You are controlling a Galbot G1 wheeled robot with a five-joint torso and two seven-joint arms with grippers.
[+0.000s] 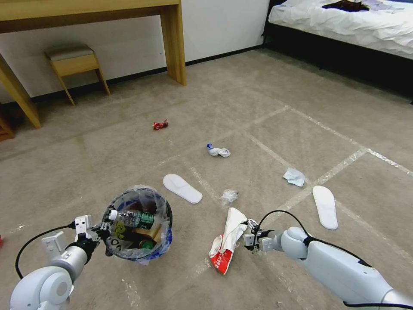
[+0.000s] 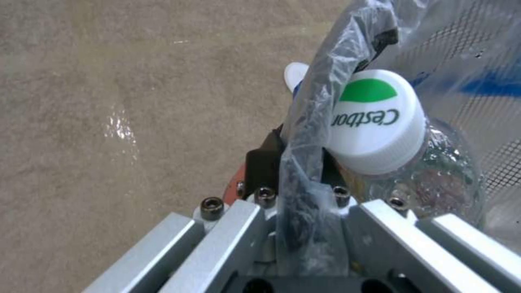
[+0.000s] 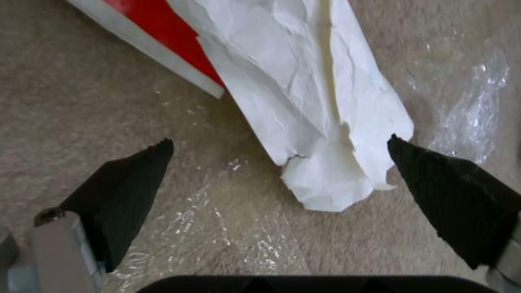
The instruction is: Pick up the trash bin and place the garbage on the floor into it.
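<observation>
The carpeted floor (image 1: 266,112) spreads out toward a bed (image 1: 344,21) at far right and a wooden desk (image 1: 172,43) with a stool (image 1: 73,60) at far left. At near left, the trash bin (image 1: 165,241) is held up by the left gripper (image 1: 101,232), whose fingers are clamped on the near-left rim and its plastic liner (image 2: 304,134); a clear bottle with a white cap (image 2: 380,122) lies across the top of the load inside, cap toward the gripper. Just right of the bin, a crumpled red-and-white paper bag (image 1: 227,241) lies flat on the floor, its long axis running from the red near end to the white far end. The right gripper (image 1: 251,237) sits at the right edge of the bag's white part, fingers (image 3: 125,191) spread wide apart, the white end lying between them without touching either. One white slipper sole (image 1: 182,188) lies beyond the bin, another (image 1: 325,206) at right, both pointing roughly far-to-near. A clear plastic scrap (image 1: 229,196) lies just beyond the bag. Farther off lie a pale-blue tissue (image 1: 294,176), a white wad with a blue bit (image 1: 218,151) and a red wrapper (image 1: 160,125).
</observation>
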